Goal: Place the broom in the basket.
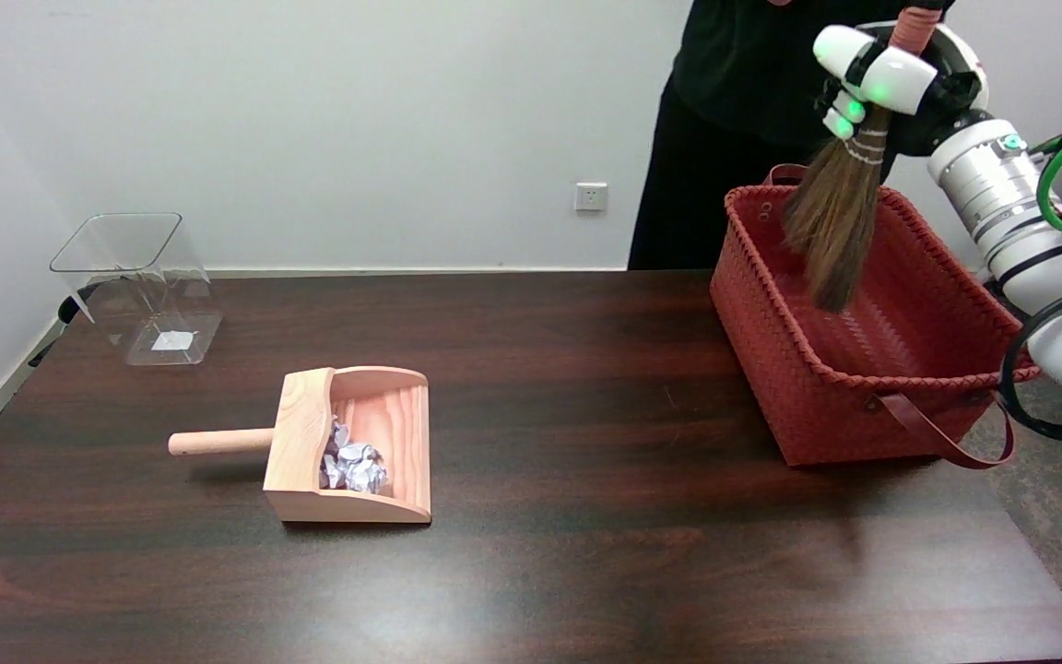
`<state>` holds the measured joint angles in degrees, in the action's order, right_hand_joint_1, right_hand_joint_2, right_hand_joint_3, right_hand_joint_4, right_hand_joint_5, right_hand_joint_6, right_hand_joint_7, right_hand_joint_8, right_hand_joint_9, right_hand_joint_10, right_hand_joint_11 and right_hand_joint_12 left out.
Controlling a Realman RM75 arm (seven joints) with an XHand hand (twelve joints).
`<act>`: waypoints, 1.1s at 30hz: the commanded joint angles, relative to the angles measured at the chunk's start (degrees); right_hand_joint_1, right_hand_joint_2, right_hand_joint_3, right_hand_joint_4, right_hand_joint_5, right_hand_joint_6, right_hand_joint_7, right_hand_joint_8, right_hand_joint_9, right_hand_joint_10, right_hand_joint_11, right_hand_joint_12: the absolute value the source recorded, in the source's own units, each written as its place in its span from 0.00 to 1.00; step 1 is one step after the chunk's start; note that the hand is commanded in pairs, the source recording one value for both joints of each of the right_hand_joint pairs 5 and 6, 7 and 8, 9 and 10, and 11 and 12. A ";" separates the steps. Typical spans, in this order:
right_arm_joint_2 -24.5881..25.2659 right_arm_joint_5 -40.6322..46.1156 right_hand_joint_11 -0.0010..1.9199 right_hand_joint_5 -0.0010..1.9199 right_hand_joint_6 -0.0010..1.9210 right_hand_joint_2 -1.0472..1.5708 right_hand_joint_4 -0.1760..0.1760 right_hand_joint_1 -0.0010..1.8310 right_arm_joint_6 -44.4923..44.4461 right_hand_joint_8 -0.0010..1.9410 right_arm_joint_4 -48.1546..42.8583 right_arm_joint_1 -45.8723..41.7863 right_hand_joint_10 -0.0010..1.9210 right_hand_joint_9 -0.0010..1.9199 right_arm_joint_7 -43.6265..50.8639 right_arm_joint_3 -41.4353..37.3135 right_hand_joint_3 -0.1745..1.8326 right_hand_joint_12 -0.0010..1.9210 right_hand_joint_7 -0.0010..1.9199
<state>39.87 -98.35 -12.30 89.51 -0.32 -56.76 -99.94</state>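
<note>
At two o'clock, over the basket (863, 369), the broom (833, 221) is gripped by its handle in the closed robot hand (881, 78), bristles hung down inside the rim, seemingly for lowering in.

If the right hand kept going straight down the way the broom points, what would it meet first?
Most likely the basket: the right hand holds the broom bristles-down over its opening, so the bristles would touch the basket's floor first. Depth is uncertain from one view.

The broom (833, 221) handle's top and the person (725, 120) run past the upper edge
</note>
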 commanded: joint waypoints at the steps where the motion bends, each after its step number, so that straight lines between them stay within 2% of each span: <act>1: -0.06 0.09 0.89 1.00 1.00 0.94 0.50 0.63 -0.42 0.99 -4.66 -4.43 1.00 1.00 0.01 4.04 0.40 0.89 1.00; 5: 0.32 0.09 0.89 1.00 1.00 0.93 0.50 0.63 -4.13 0.99 -5.69 -6.03 1.00 1.00 -0.11 8.28 0.40 0.89 1.00; 16: 0.73 -1.29 0.89 1.00 1.00 0.93 0.50 0.63 -22.51 0.99 -9.20 -7.88 1.00 1.00 -7.78 25.04 0.41 0.89 1.00; 26: 1.04 -3.26 0.89 1.00 1.00 0.93 0.50 0.63 -34.09 0.99 -11.33 -7.97 1.00 1.00 -13.07 31.76 0.41 0.89 1.00; 33: 1.46 -4.37 0.89 1.00 1.00 0.93 0.50 0.63 -37.66 0.99 -10.77 -7.96 1.00 1.00 -13.09 34.00 0.41 0.89 1.00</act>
<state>40.51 -100.25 -35.42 80.88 -7.31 -65.22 -76.88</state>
